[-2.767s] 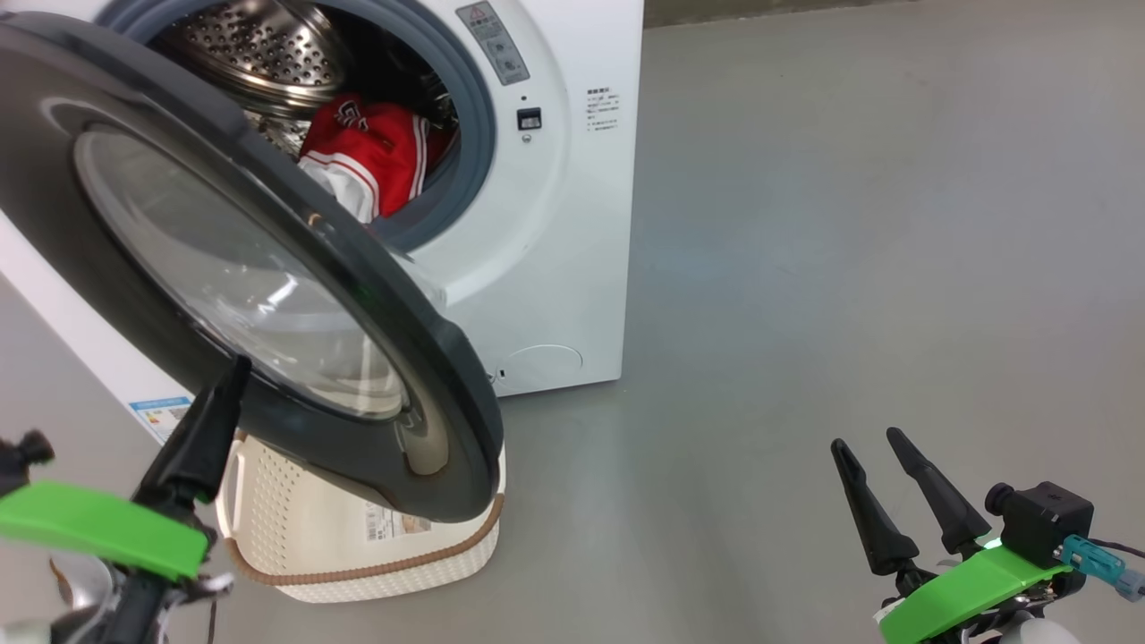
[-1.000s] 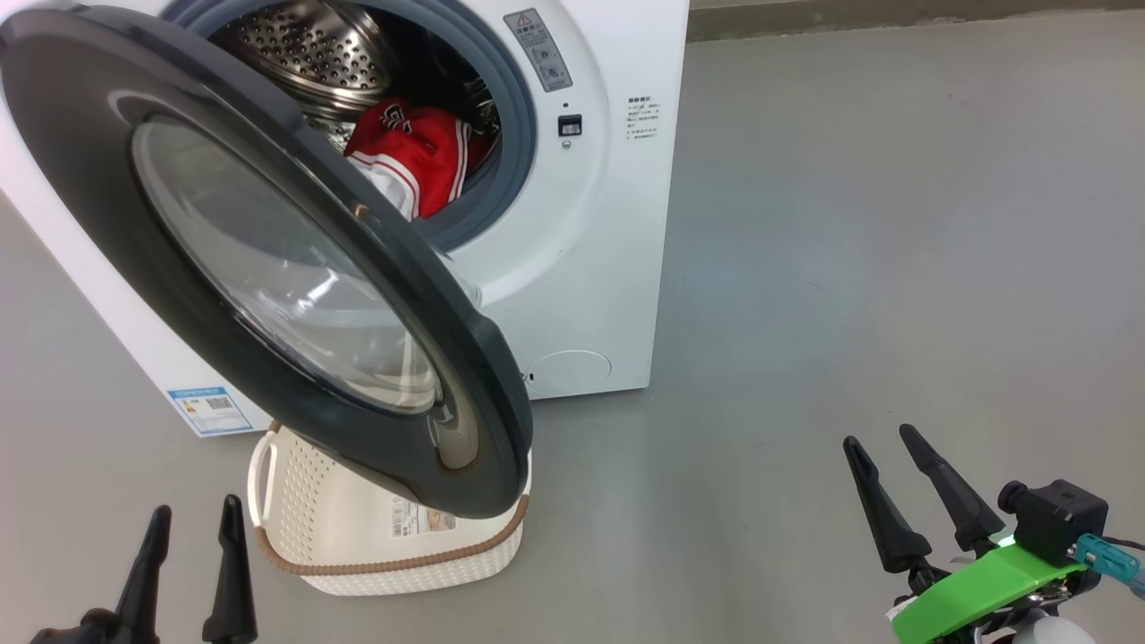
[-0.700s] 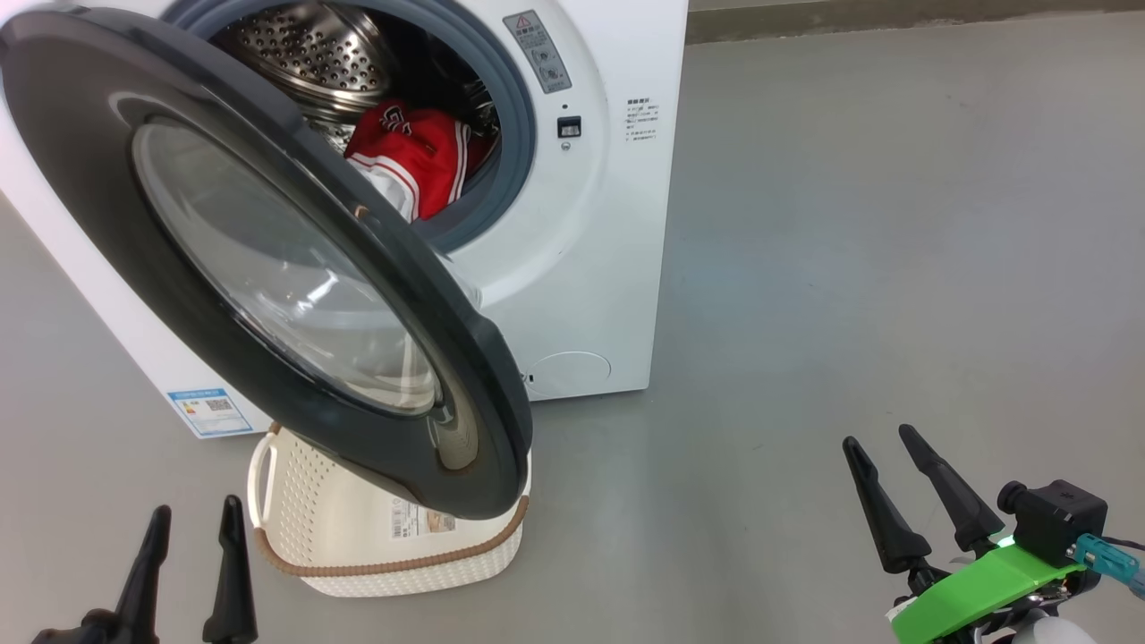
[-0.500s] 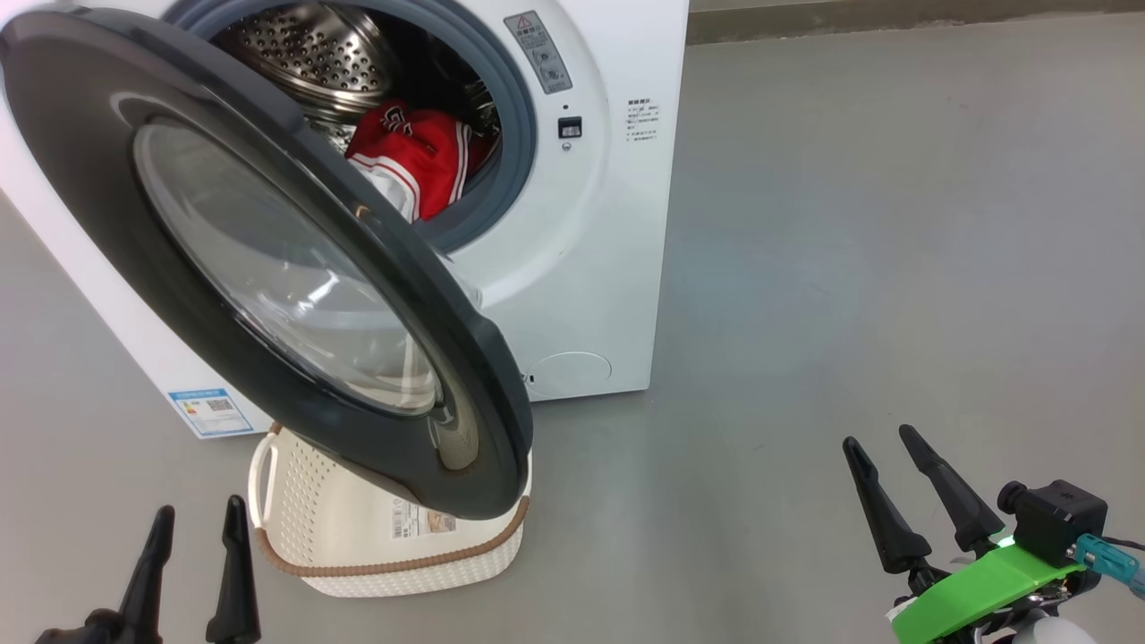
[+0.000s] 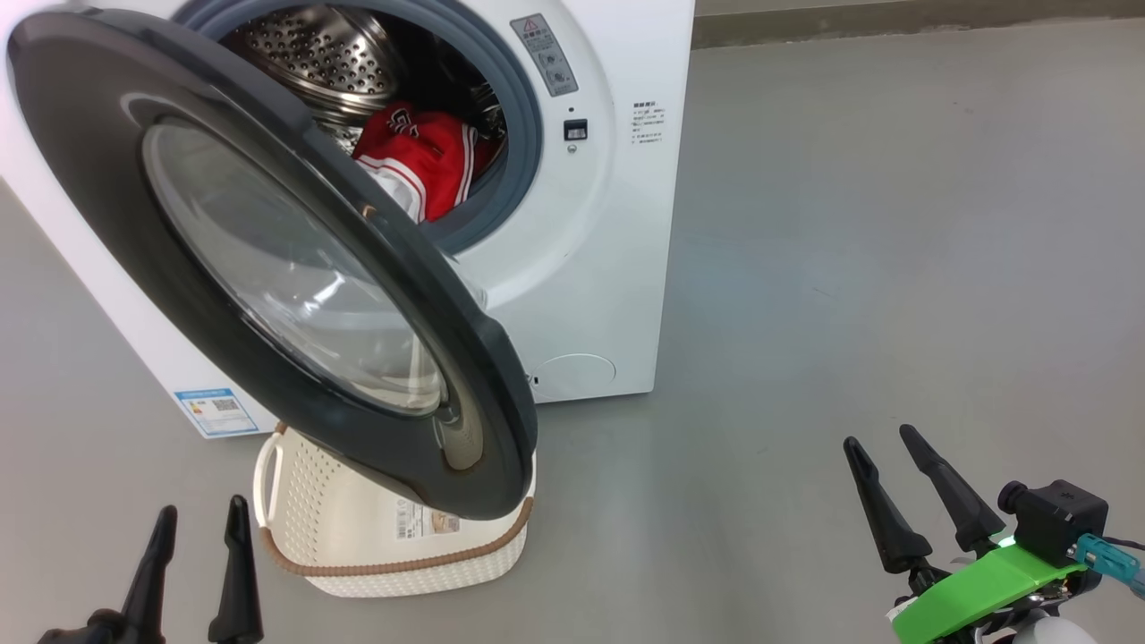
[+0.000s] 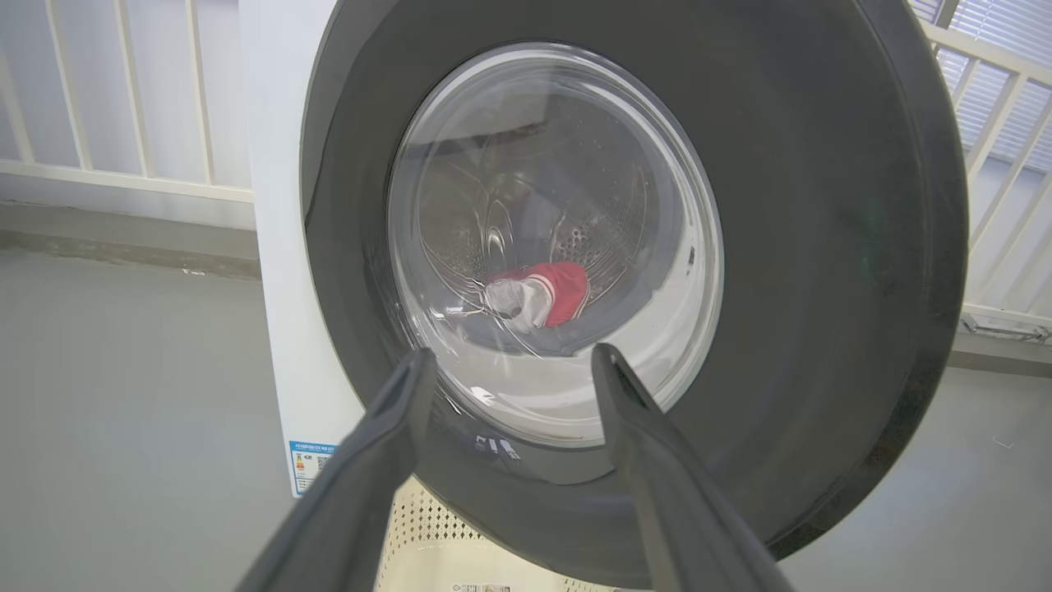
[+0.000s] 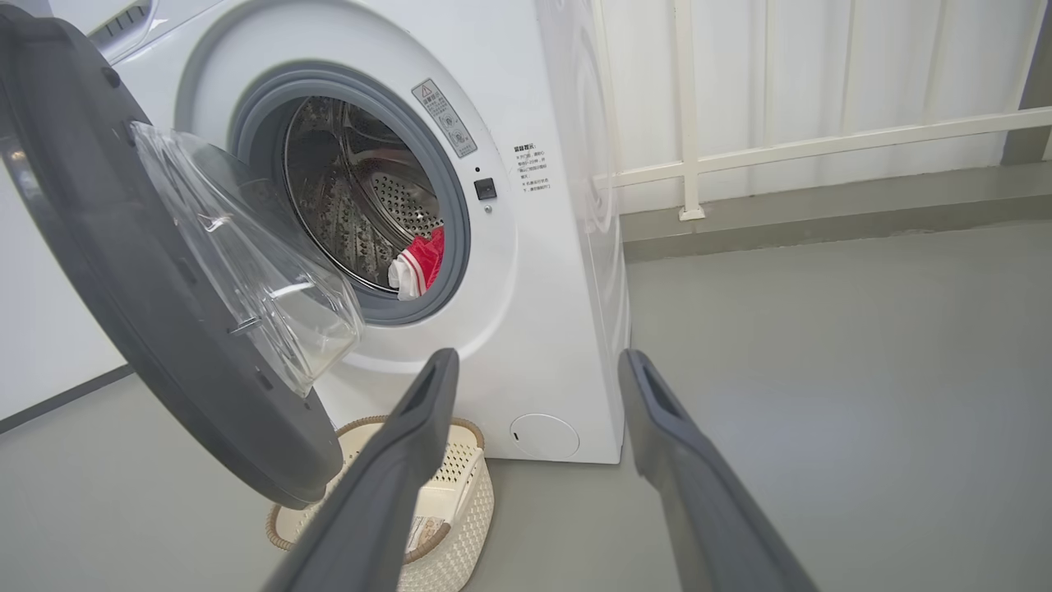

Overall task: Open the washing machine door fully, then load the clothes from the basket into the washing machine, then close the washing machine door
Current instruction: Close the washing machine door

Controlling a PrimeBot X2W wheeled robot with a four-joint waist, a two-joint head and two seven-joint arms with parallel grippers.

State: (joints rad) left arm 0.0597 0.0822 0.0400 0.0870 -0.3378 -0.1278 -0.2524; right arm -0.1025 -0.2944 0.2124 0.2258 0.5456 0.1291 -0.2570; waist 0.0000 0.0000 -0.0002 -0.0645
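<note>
Plainly, left claw [image 5: 202, 505] and right claw [image 5: 877, 436] gape wide, both empty.

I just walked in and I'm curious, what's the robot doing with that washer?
It is doing laundry. The red clothes lie inside the washer, and the part of the basket that shows is empty. The door stands open, hanging over the basket, not yet shut. Both sets of jaws are open and hold nothing, low down and clear of the door.
</note>
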